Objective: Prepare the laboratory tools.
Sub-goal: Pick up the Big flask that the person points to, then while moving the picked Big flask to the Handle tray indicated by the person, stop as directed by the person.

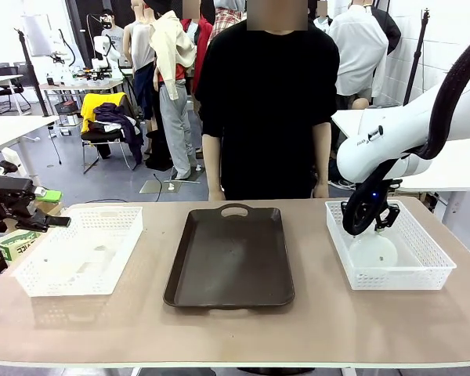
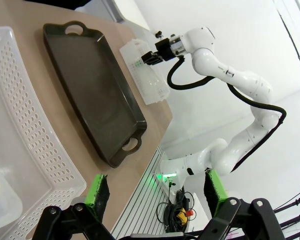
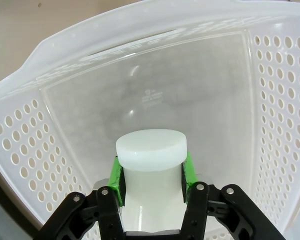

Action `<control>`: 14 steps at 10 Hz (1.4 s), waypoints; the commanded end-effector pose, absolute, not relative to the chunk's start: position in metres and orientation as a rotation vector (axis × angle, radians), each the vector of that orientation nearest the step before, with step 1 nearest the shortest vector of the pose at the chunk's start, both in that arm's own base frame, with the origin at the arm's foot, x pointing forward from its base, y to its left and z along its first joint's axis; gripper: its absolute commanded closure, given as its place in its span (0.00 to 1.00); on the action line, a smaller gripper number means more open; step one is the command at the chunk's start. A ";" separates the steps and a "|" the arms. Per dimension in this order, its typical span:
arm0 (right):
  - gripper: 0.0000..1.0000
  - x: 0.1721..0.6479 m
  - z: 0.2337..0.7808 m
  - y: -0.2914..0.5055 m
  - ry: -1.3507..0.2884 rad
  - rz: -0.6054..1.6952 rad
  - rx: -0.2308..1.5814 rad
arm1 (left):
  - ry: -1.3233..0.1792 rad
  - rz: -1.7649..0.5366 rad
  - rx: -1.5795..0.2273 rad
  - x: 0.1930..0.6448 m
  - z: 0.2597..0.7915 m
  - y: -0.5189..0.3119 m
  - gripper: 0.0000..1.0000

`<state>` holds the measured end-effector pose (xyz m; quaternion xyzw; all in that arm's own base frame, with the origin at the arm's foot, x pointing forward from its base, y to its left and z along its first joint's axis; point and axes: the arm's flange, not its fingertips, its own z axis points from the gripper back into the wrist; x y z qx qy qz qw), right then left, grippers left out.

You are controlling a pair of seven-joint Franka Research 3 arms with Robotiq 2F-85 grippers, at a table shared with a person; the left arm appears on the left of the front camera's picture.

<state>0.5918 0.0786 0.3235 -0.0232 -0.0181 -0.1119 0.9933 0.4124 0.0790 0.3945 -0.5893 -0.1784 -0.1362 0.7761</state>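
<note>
The right arm [image 1: 399, 133] reaches down into the right basket [image 1: 399, 279], a white lattice basket at the robot's right end of the bench [image 1: 235, 329]. The right wrist view looks straight down on a frosted-white flask [image 3: 150, 147] lying on its side on the basket's floor. The right jaws are clenched on its narrow neck, with the green pads [image 3: 117, 180] pressed against either side just below the thick rim. The perforated walls of the basket [image 3: 35, 150] rise all around the flask. In the front view the flask's wide base [image 1: 376, 252] shows as a pale disc on the basket floor beneath the black wrist.

A dark brown tray [image 1: 231, 258] with cut-out handles lies in the middle of the bench, between the two baskets and apart from both.

The left basket [image 1: 39, 274] sits at the robot's left end. A pale frosted shape [image 1: 92, 254] lies inside it, too faint to make out. The left jaws are held up in the air at the picture's left edge, just outside that basket. In the left wrist view they stand wide apart and released, their green pads [image 2: 100, 192] gripping nothing.

A person [image 1: 266, 102] in a black shirt stands at the far side of the bench, arms hanging down.
</note>
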 end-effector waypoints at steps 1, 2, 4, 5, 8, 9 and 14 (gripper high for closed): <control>1.00 0.592 0.323 0.080 -0.037 -0.222 -0.046 | -0.396 -0.293 -1.285 0.413 0.397 0.080 0.00; 1.00 0.592 0.323 0.080 -0.037 -0.222 -0.046 | -0.396 -0.293 -1.285 0.413 0.397 0.080 0.00; 1.00 0.592 0.323 0.080 -0.037 -0.222 -0.046 | -0.396 -0.293 -1.285 0.413 0.397 0.080 0.00; 1.00 0.592 0.323 0.080 -0.037 -0.222 -0.046 | -0.396 -0.293 -1.285 0.413 0.397 0.080 0.00; 1.00 0.592 0.323 0.080 -0.037 -0.222 -0.046 | -0.396 -0.293 -1.285 0.413 0.397 0.080 0.00; 1.00 0.592 0.323 0.080 -0.037 -0.222 -0.046 | -0.396 -0.293 -1.285 0.413 0.397 0.080 0.00; 1.00 0.592 0.323 0.080 -0.037 -0.222 -0.046 | -0.396 -0.293 -1.285 0.413 0.397 0.080 0.00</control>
